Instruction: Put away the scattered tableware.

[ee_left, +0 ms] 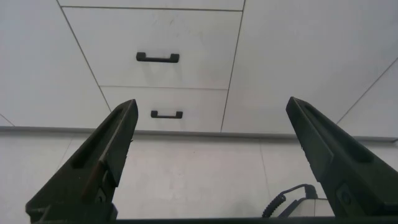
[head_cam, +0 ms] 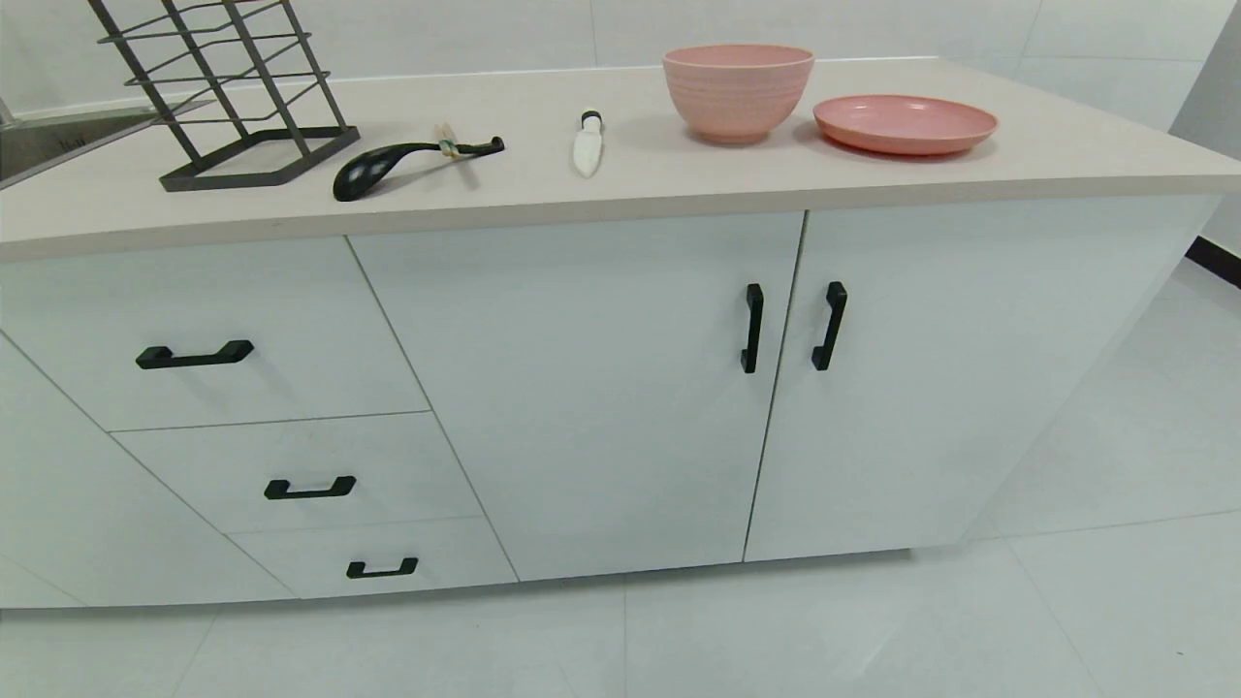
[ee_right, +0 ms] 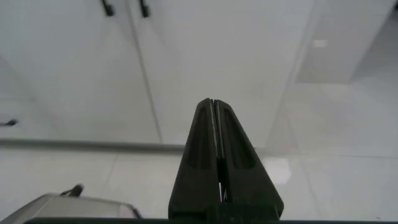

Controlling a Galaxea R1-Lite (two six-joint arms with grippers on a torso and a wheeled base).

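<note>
Nothing stowed yet, by the look of it; all tableware lies loose on the bench [head_cam: 1066, 155].
Bowl [head_cam: 737, 92] stands upright near the back edge, toward the right end; plate [head_cam: 905, 123] lies flat just beside it, closer to the right end; no contact that I can see.
Knife [head_cam: 588, 145] lies mid-bench, pointing at the front edge, apart from everything else.
Ladle [head_cam: 373, 170] lies near the front edge, scoop end just beside the base of the rack [head_cam: 233, 97]; a small wooden piece [head_cam: 449, 142] crosses its handle, too small to identify.
Rack stands at the left end next to the sink [head_cam: 58, 141]; my read: the slots suit the plate, and the drawers [head_cam: 291, 456] below suit knife and ladle; doors [head_cam: 630, 388] are closed, possible spot for the bowl.
Left gripper [ee_left: 211, 106]: fingers wide apart, holding nothing, low and facing the drawer fronts and floor.
Right gripper [ee_right: 214, 102]: fingers pressed together, nothing between them, low and facing the doors.
Both are well apart from the tableware; looks like a parked pose; first pick needs an arm raised above bench height.
Risk: the ladle sits close to the front edge, so a nudge could tip it off.
</note>
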